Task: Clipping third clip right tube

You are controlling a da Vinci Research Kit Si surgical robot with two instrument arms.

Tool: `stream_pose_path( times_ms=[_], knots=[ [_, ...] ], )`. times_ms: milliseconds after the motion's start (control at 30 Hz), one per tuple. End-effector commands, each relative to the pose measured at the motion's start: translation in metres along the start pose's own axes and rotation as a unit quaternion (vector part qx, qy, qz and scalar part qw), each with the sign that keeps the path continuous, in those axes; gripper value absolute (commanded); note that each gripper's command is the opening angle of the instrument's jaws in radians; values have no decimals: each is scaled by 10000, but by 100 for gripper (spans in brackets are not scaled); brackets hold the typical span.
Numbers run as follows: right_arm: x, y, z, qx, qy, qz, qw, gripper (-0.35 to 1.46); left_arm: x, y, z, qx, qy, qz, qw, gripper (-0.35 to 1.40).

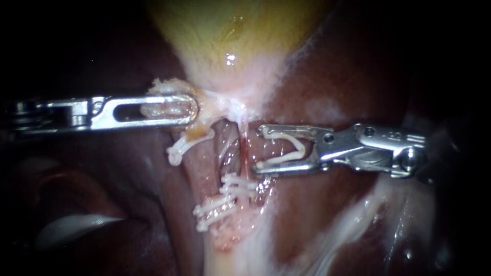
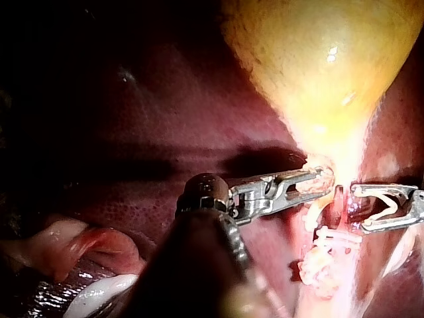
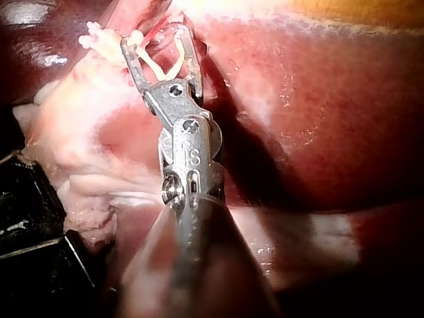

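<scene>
Two instruments, left instrument [image 1: 192,108] claw clamped on gallbladder [image 1: 230,30], right instrument [image 1: 260,148] claw gripping one open clip [image 1: 300,148]

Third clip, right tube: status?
Done: an upper clip and a lower clip cluster sit on the tubes. In hand: left instrument holds tissue under the gallbladder; right instrument holds an open clip at the right tube. Left: close it across the tube, release.

The yellow gallbladder [image 1: 230,30] fills twelve o'clock in the endoscope view, tapering to a pale neck near the centre. Dark red liver [image 1: 358,71] spreads around it from one to five o'clock, and a pale, glistening fold of tissue [image 1: 76,227] lies at eight o'clock.
</scene>
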Motion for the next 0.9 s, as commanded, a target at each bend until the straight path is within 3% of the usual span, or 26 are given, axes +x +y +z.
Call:
stream_pose_path(
  times_ms=[33, 333, 700, 900],
  knots=[
    [-1, 2, 5, -2, -3, 19, 10000, 50, 0, -1, -1, 11, 13, 3, 10000, -35],
    [-11, 14, 22, -50, -9, 224, 9997, 50, 1, -1, 0, 21, 21, 6, 10000, -35],
    [-17, 19, 43, 191, -1, 525, 9984, 49, 2, -1, 1, 18, 17, 9, 10000, -35],
    [-13, 19, 52, 490, 338, 828, 9948, 49, 2, -1, 1, 18, 17, 9, 10000, -35]
  ],
)
